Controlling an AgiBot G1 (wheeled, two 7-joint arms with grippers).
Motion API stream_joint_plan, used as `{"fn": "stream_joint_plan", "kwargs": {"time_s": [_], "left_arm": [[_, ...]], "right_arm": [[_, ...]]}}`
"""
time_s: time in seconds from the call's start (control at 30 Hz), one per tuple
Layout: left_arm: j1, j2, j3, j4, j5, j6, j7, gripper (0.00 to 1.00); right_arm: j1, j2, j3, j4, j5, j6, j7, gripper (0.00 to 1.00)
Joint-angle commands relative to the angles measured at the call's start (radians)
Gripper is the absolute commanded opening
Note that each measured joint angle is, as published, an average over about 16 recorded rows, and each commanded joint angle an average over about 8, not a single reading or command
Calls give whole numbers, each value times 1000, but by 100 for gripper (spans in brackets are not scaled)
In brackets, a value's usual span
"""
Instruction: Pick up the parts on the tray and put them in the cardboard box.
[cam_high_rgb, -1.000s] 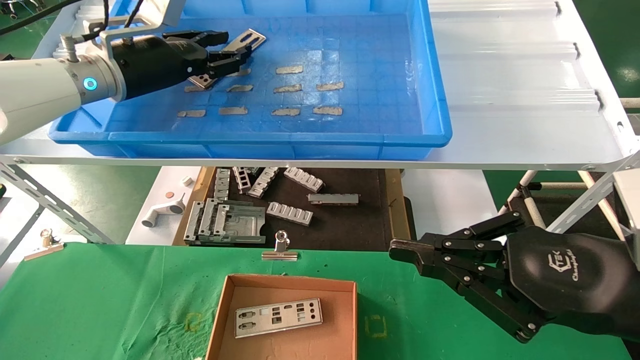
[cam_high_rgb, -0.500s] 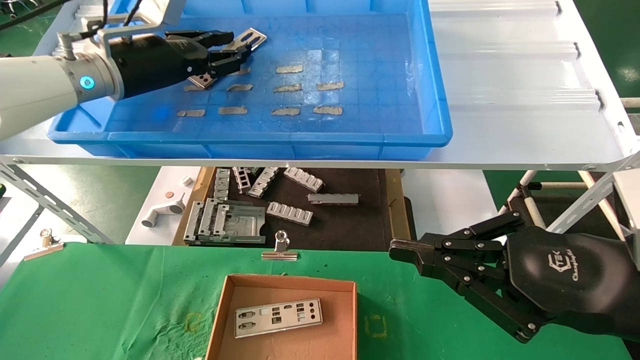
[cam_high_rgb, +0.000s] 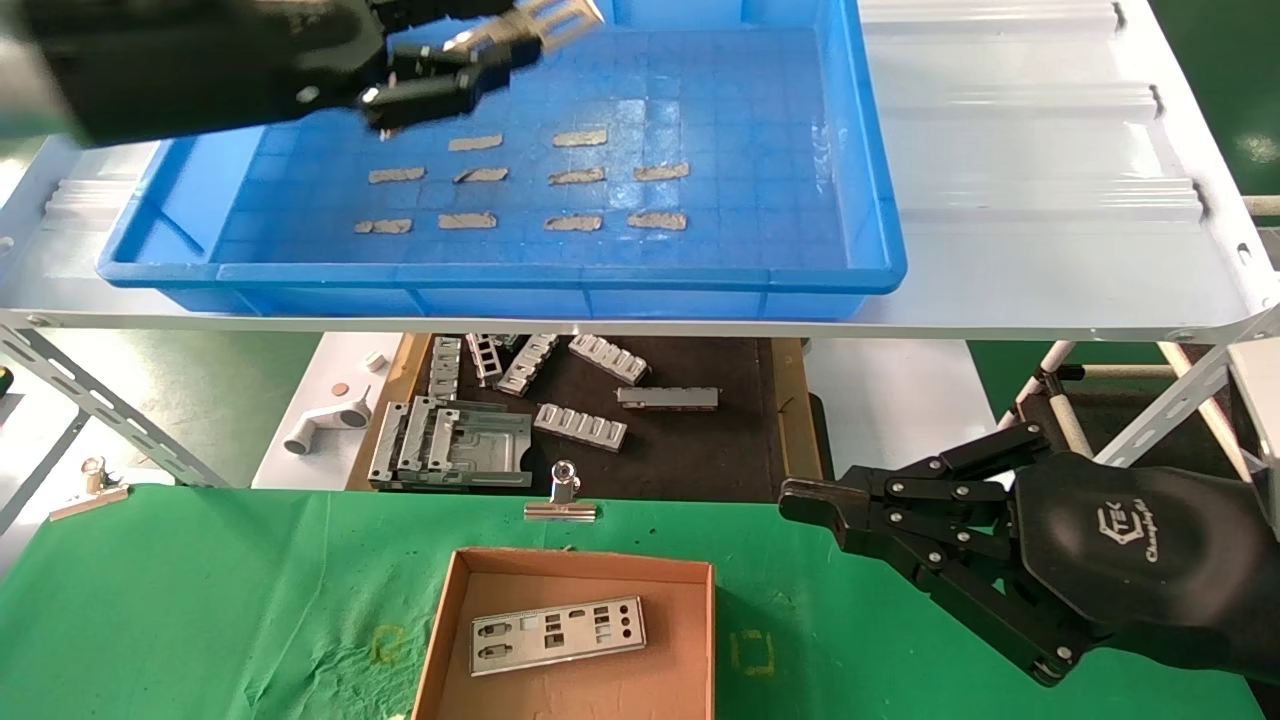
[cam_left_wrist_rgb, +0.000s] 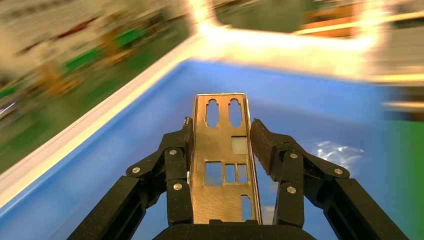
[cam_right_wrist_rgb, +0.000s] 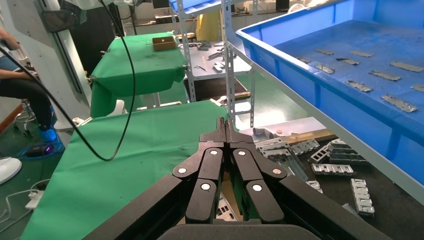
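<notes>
My left gripper (cam_high_rgb: 480, 48) is shut on a silver-grey plate (cam_high_rgb: 552, 18) and holds it in the air above the far left of the blue tray (cam_high_rgb: 500, 276). In the left wrist view the plate (cam_left_wrist_rgb: 222, 165) stands lengthwise between the fingers, which press on its long edges (cam_left_wrist_rgb: 222, 132). No other plate shows on the tray floor. A second plate (cam_high_rgb: 557, 634) lies flat in the cardboard box (cam_high_rgb: 706, 620) on the green cloth. My right gripper (cam_high_rgb: 790, 497) is shut and empty, parked over the cloth to the right of the box; it also shows in the right wrist view (cam_right_wrist_rgb: 225, 125).
Tan tape strips (cam_high_rgb: 570, 177) dot the tray floor. The tray sits on a white corrugated shelf (cam_high_rgb: 1050, 200). Below it, chunky grey brackets (cam_high_rgb: 580, 425) lie on a black mat. A binder clip (cam_high_rgb: 562, 495) holds the cloth's far edge behind the box.
My left gripper has risen off the tray floor with the plate in it and moved toward the tray's far side. The right arm has not moved.
</notes>
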Motion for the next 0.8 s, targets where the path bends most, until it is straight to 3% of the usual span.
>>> {"fn": "stream_joint_plan", "kwargs": {"time_s": [0.03, 0.2, 0.53, 0.8], "left_arm": [[-14, -23, 2, -14, 2, 112, 17, 0], [27, -66, 38, -142, -47, 157, -17, 0], [173, -240, 168, -578, -293, 147, -175, 0], [254, -364, 272, -821, -369, 136, -208, 0]], "right_arm": [[0, 0, 0, 0, 0, 0, 0, 0], [0, 0, 0, 0, 0, 0, 0, 0], [0, 0, 0, 0, 0, 0, 0, 0], [0, 0, 0, 0, 0, 0, 0, 0]]}}
